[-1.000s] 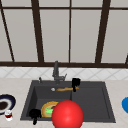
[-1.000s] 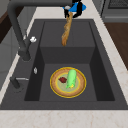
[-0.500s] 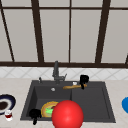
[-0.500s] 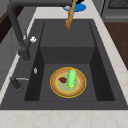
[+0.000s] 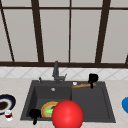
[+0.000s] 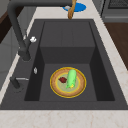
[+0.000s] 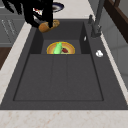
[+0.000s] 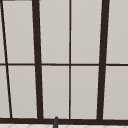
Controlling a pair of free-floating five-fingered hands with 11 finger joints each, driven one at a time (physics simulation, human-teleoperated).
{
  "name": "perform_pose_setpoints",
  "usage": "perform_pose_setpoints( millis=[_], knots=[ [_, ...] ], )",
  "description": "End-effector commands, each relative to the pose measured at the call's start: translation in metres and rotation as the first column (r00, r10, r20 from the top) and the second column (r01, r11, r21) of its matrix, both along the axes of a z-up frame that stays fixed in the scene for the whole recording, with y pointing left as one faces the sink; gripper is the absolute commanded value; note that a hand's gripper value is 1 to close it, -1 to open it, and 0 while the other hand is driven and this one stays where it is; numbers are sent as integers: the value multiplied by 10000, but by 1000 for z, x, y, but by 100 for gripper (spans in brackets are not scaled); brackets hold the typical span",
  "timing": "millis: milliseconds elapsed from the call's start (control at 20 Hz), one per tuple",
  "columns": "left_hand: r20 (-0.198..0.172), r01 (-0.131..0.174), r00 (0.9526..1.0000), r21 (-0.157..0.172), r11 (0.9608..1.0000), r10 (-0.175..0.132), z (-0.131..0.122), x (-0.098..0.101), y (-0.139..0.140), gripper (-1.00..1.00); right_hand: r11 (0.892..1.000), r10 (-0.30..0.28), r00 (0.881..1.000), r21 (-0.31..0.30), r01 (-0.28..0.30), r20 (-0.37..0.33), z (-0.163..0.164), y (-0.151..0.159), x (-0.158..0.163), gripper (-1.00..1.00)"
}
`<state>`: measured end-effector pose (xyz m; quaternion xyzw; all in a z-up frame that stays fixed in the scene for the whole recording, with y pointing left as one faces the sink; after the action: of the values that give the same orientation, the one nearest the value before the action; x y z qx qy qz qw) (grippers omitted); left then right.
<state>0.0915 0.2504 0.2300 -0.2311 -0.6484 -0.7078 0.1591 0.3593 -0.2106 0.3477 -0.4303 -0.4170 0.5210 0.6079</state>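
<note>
My right hand (image 5: 93, 78) hovers over the back rim of the dark sink (image 5: 107, 100), right of the faucet (image 5: 56, 71), and is shut on a brown baguette that points left. The right side view shows that hand (image 7: 37, 11) large at the top left, with the baguette's rounded end (image 7: 47, 26) below it. In the left side view the baguette (image 6: 71, 10) hangs at the sink's far end. In the left basin lies a yellow plate (image 6: 56, 88) with a green vegetable (image 6: 71, 78) and a small red piece (image 6: 62, 80). My left hand (image 5: 35, 114) hangs at the sink's front left corner.
A big red ball (image 5: 67, 115) sits at the front, partly covering the plate (image 5: 46, 110). On the left counter stand a dark bowl (image 5: 6, 103) and a small red cup (image 5: 8, 115). A blue plate (image 5: 125, 104) lies on the right counter. Window panes rise behind.
My right hand has carried the baguette to the right along the back of the sink. The left hand and the plate have stayed put.
</note>
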Motion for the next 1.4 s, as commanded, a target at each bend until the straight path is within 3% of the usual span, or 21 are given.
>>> perform_pose_setpoints(
  millis=[0, 600, 1350],
  knots=[
    [0, 0, 10000, 0, 10000, 0, 0, 0, 0, 0, 9998, -175, 9994, 3, 175, 293, 9, -29, -6, 100],
    [0, 0, 10000, 0, 10000, 0, 0, 0, 0, 0, 9999, -62, 10000, -133, 63, 44, 24, -123, -32, 100],
    [0, 0, 10000, 0, 10000, 0, 0, 0, 0, 0, 9997, -7, 10000, -262, 8, 7, 21, -245, -59, 100]
  ],
)
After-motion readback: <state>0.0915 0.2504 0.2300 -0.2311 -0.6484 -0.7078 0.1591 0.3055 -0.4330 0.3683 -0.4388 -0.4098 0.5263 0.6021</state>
